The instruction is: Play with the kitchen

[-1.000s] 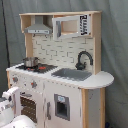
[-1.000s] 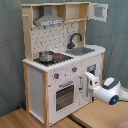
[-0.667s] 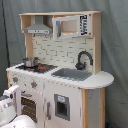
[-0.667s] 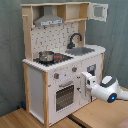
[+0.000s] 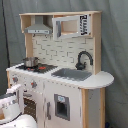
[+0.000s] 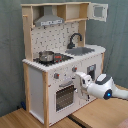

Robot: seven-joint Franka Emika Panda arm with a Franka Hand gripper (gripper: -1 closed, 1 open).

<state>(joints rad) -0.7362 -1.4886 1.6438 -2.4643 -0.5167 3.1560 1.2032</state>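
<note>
On the kitchen [image 6: 55,75] sit 1 pot [image 6: 46,56] and 1 faucet [image 6: 75,39]; whether the gripper [image 6: 80,78] is parted, I cannot tell.

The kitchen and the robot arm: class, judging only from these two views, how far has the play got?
Done: nothing shows as changed; the kitchen has its oven door shut and the pot on the stovetop. In hand: in the second exterior view the tool is at the front panel, beside the knobs above the oven door; whether it touches is unclear. Left: actually working a knob, door or faucet.
</note>
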